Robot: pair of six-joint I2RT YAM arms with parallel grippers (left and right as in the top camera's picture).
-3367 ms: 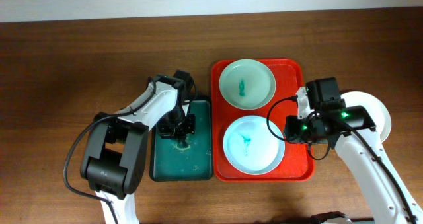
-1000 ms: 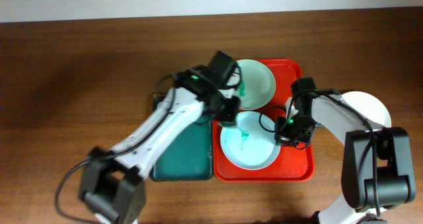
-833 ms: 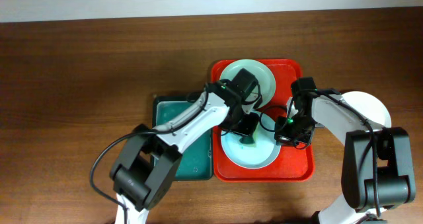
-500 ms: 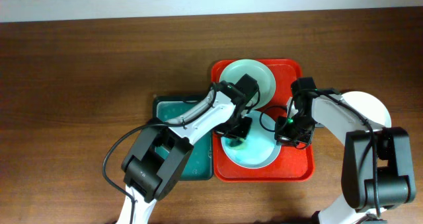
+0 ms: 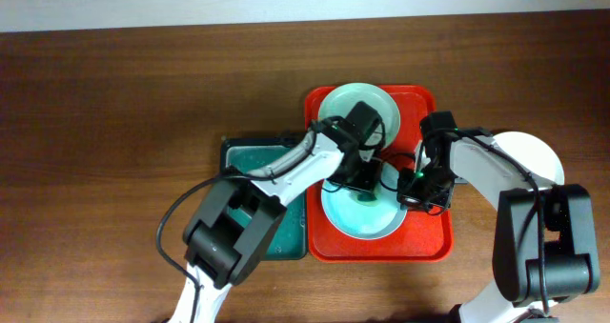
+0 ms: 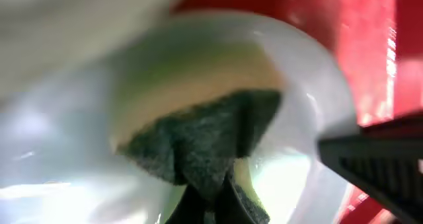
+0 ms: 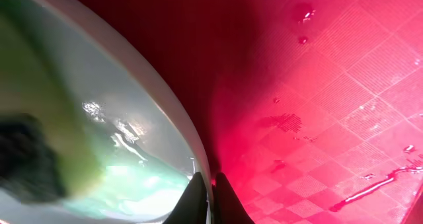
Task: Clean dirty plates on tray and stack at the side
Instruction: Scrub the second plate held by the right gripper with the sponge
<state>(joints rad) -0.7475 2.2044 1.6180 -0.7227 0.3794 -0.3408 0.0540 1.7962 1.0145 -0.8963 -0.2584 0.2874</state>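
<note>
The red tray (image 5: 426, 237) holds two pale plates: a far one (image 5: 335, 109) and a near one (image 5: 357, 223). My left gripper (image 5: 363, 182) is shut on a dark green and yellow sponge (image 6: 205, 141) and presses it into the near plate (image 6: 59, 138). My right gripper (image 5: 412, 191) is shut on that plate's right rim (image 7: 178, 125), above the tray floor (image 7: 330, 118). A third white plate (image 5: 543, 161) lies on the table to the right of the tray, partly under the right arm.
A dark green tray (image 5: 248, 151) lies on the wooden table left of the red tray, mostly under the left arm. Water drops dot the red tray floor (image 7: 304, 16).
My left arm swung from the green tray over to the near plate with the sponge and keeps shifting over the plate's centre. The teal smear is now spread thin. The right gripper came down and closed.
</note>
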